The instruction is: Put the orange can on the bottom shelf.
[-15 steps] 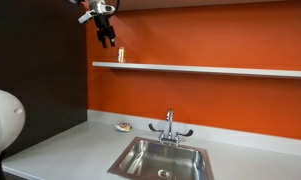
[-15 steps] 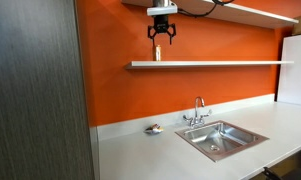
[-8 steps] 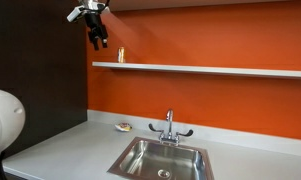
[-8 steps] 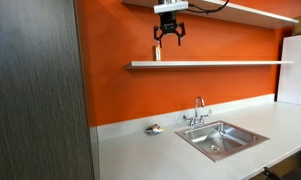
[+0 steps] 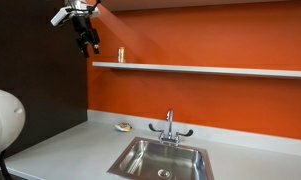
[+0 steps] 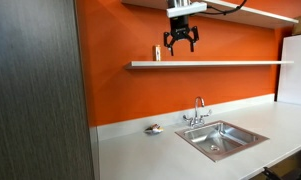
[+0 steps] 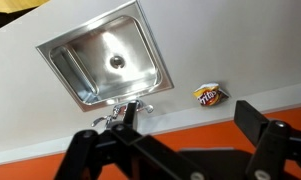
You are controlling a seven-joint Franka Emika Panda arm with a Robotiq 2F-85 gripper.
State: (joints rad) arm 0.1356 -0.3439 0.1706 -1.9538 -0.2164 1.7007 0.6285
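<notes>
The orange can point(image 5: 120, 55) stands upright on the bottom shelf point(image 5: 200, 69), a long pale board across the orange wall; it also shows in an exterior view point(image 6: 158, 53) on the same shelf point(image 6: 220, 64). My gripper point(image 5: 89, 41) hangs open and empty in the air, apart from the can and above shelf level; in an exterior view point(image 6: 181, 41) it is beside the can. In the wrist view the open fingers point(image 7: 175, 135) frame the wall and counter, with nothing between them.
A steel sink point(image 5: 162, 158) with a faucet point(image 5: 170, 125) is set in the grey countertop point(image 5: 70, 150). A small snack packet point(image 5: 123, 126) lies beside the faucet, also in the wrist view point(image 7: 209, 95). A dark panel point(image 6: 35, 90) stands at the counter's end. An upper shelf point(image 6: 260, 12) runs above.
My gripper has moved away from the can, out from the wall and a little down, staying open. The can stays on the shelf.
</notes>
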